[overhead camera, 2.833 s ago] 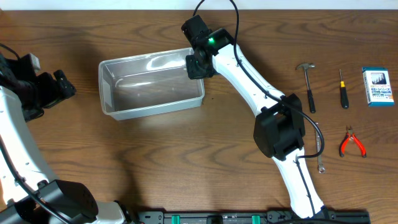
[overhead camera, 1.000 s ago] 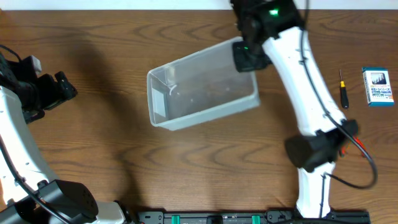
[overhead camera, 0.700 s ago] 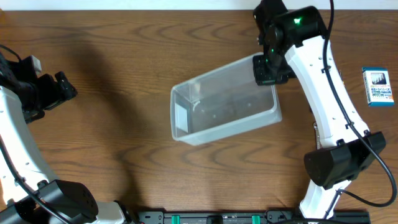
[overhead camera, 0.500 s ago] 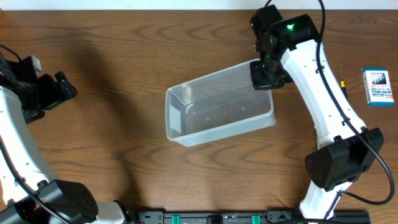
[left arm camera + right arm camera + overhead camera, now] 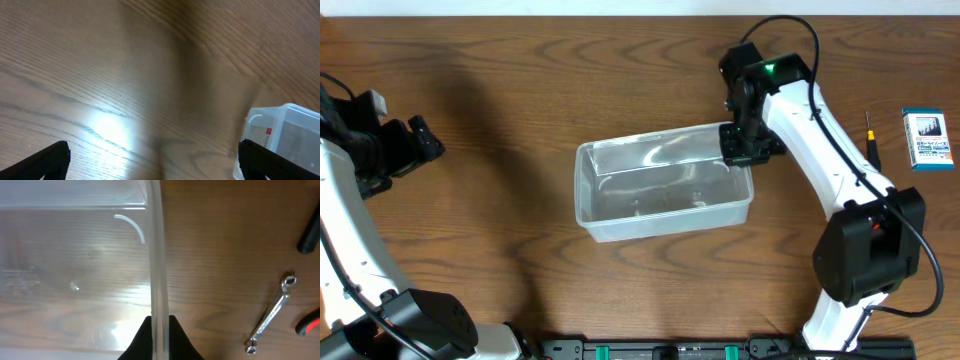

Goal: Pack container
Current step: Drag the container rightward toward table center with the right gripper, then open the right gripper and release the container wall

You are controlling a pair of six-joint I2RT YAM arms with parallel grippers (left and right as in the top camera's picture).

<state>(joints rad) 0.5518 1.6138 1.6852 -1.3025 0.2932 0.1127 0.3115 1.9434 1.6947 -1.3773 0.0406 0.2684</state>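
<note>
Wooden table [image 5: 520, 80] bears the container [image 5: 581, 185], right pincer [image 5: 156, 335] clamping its rim, left pincer [image 5: 154, 162] wide.

Overhead top-down, both wrists glimpse container [image 5: 660, 225]

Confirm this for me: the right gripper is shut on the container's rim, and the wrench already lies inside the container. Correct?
Not quite. The right gripper is shut on the rim of the container, but the wrench lies on the table outside the container, beyond its wall. The right wrist view shows this.
</note>
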